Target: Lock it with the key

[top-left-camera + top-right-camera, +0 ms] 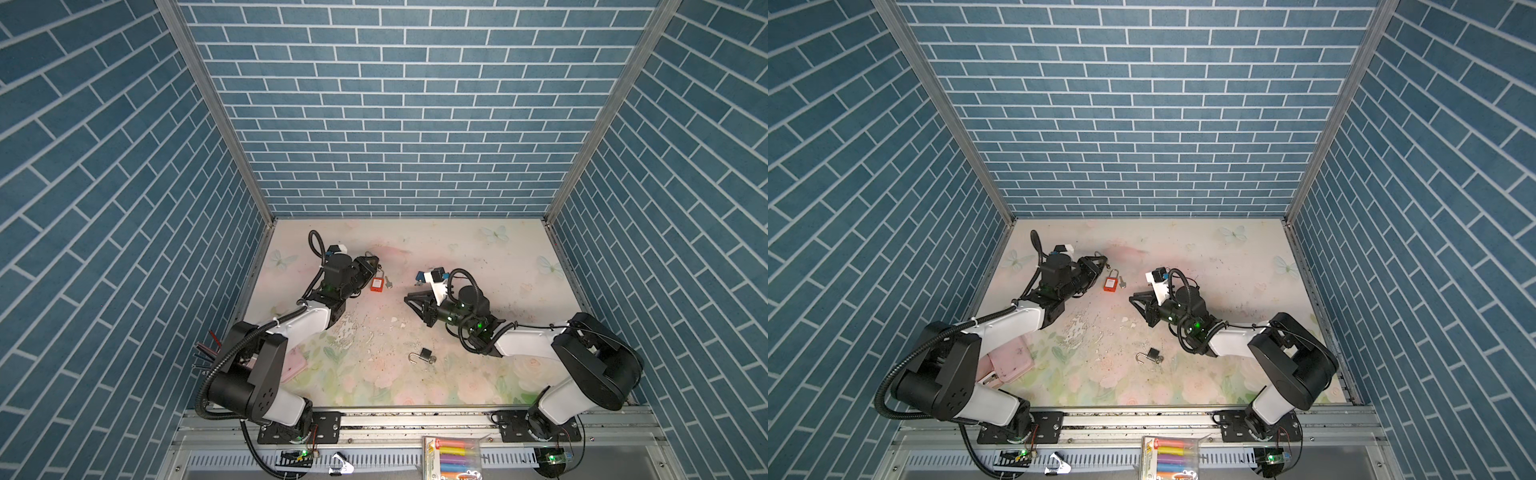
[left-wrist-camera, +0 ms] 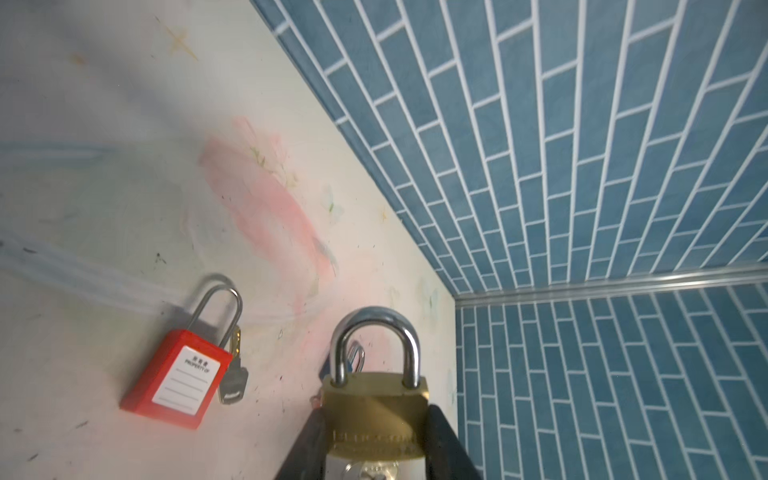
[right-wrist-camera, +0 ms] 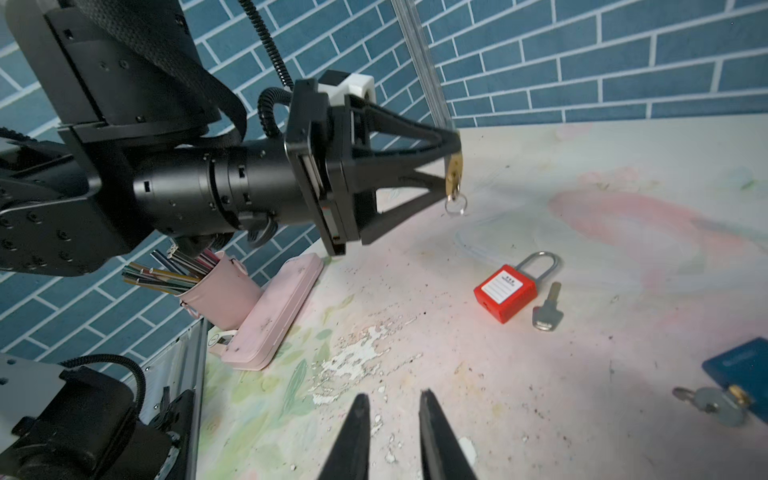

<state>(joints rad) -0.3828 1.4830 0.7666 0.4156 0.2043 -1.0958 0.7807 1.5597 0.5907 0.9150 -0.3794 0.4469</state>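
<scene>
Table (image 1: pixel 457 257), floral print, worn near the middle; contents from the left:

1. Pink cup (image 3: pixel 226 291) of thin sticks, at the left wall, touching item 2.
2. Pink case (image 3: pixel 274 316), flat, partly under the left arm in both top views.
3. Left pincer (image 1: pixel 372 262), raised over the far half of the table, a little left of the middle, and pinching the brass padlock (image 2: pixel 376 415) by its body. The shackle has both legs seated. A small ring (image 3: pixel 456 205) hangs from the underside.
4. Red padlock (image 1: pixel 377 284), flat on the table just below the left pincer, with a white label facing up.
5. Grey key (image 1: pixel 388 282), loose, lying just beside the red padlock.
6. Right pincer (image 3: pixel 394 399), near the middle of the table, its jaws a little spread with nothing between them.
7. Small dark padlock (image 1: pixel 424 356), shackle swung out, nearer the front edge.
8. Blue padlock (image 3: pixel 737 365) with keys (image 3: pixel 715 401), seen best in the right wrist view.
</scene>
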